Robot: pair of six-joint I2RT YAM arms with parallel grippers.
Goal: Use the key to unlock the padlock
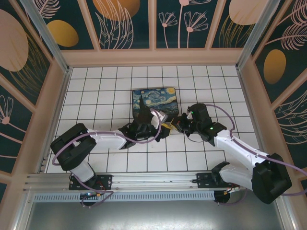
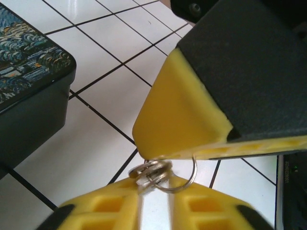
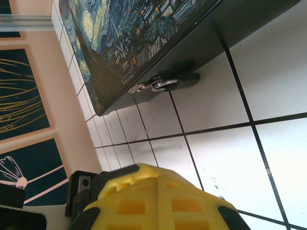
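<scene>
My left gripper (image 2: 154, 179) has its yellow fingers a narrow slit apart, closing on the key (image 2: 146, 176) at its silvery head, where a coiled split ring (image 2: 156, 168) sits at the tips. A thin wire loop (image 2: 193, 173) runs from there up under a finger (image 2: 177, 110) of the right gripper, which hangs right above. From overhead, the left gripper (image 1: 165, 126) and the right gripper (image 1: 175, 123) meet tip to tip just in front of the box. The right gripper (image 3: 158, 178) has its fingers pressed flat together. The padlock hangs from the latch on the box.
The black box with the starry-night lid (image 1: 153, 99) stands just behind the grippers, its corner close on the left (image 2: 29, 72). A small shiny latch (image 3: 160, 85) sits on its front wall. White tiled floor (image 1: 206, 86) lies around, enclosed by patterned walls.
</scene>
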